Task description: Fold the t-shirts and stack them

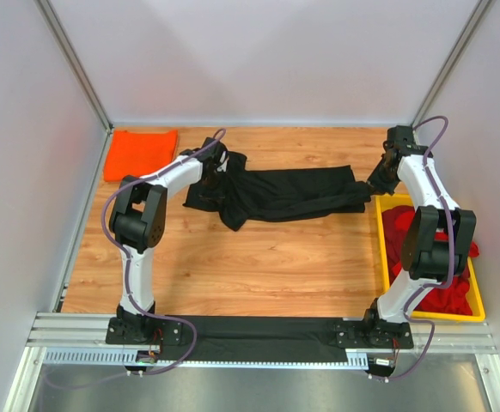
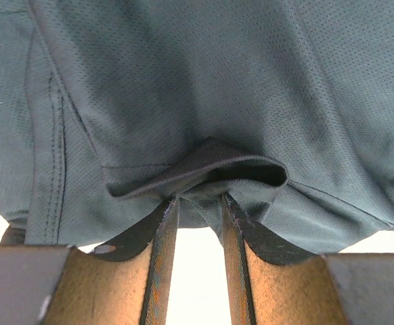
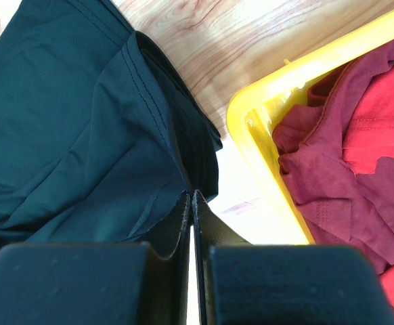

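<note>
Orange t-shirt (image 1: 140,153) lies folded in the far left corner; the left gripper (image 2: 200,203) is part open at a thick fold of the black t-shirt (image 1: 293,196), which stretches across to the right gripper (image 3: 191,198), fingers shut on its hem; spreading seems in hand, and lowering it flat comes next; red t-shirts (image 3: 373,135) fill the yellow tray (image 3: 332,47); wooden table (image 1: 259,275), white walls (image 1: 259,60).
</note>
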`<state>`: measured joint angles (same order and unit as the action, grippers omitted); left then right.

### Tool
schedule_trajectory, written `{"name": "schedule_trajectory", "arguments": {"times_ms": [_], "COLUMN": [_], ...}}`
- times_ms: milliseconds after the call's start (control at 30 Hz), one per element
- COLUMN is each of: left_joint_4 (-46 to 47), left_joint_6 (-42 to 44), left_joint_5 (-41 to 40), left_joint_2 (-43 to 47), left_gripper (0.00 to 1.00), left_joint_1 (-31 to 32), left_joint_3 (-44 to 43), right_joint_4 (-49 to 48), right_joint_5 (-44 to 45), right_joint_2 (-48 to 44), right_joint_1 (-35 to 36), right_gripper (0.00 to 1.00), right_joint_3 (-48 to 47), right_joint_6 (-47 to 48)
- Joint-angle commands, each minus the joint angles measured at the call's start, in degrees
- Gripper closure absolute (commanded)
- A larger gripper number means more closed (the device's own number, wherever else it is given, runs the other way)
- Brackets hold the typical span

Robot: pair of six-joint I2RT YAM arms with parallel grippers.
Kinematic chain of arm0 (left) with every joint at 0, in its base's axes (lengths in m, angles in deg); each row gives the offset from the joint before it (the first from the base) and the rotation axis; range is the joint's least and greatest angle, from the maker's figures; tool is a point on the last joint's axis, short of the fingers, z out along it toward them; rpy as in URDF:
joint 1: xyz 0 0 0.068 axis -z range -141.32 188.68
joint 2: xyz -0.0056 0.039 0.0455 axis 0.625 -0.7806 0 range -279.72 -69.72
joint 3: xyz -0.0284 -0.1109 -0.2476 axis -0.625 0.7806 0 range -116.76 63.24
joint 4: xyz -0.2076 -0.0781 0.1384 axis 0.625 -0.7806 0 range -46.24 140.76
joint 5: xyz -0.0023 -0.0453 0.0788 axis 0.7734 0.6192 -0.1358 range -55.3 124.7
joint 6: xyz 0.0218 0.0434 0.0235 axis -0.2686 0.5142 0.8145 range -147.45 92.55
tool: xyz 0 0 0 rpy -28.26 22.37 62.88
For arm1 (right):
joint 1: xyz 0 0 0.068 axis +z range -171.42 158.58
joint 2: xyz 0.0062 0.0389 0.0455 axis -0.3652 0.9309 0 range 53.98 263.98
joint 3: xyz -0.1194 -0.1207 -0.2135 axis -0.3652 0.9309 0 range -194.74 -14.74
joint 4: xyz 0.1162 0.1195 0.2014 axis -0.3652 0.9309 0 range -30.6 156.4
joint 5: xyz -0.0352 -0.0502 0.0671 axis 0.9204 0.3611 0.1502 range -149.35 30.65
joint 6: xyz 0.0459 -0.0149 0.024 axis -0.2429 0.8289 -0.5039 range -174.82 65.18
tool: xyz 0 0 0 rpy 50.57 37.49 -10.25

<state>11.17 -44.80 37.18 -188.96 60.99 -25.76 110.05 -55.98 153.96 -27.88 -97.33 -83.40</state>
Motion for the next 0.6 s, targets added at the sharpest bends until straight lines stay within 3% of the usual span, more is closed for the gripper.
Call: {"name": "schedule_trajectory", "arguments": {"times_ms": [0, 167, 300, 367, 567], "left_joint_4": [0.5, 0.4, 0.0, -0.9, -5.1], "left_joint_6": [-0.1, -0.1, -0.5, -1.1, -3.0], "left_joint_5": [-1.1, -2.0, -2.4, -4.2, -8.2], "left_joint_2": [0.2, -0.1, 0.2, 0.9, 5.3], "left_gripper": [0.61, 0.62, 0.9, 0.99, 1.0], "left_joint_1": [-0.2, -0.2, -0.2, -0.2, -0.2], "left_joint_3": [-3.0, -3.5, -3.9, -4.5, -4.5], "right_joint_4": [-0.6, -0.7, -0.8, -1.2, -1.4], "right_joint_5": [0.4, 0.3, 0.2, 0.0, -0.6], "right_joint_2": [-0.5, -0.1, -0.1, -0.2, -0.8], "right_joint_1": [-0.4, -0.4, -0.4, -0.4, -0.4], "right_gripper": [1.0, 1.0, 1.0, 1.0, 1.0], "right_joint_3": [-2.2, -2.1, -2.1, -1.6, -1.0], "right_joint_6": [1.0, 1.0, 1.0, 1.1, 0.8]}}
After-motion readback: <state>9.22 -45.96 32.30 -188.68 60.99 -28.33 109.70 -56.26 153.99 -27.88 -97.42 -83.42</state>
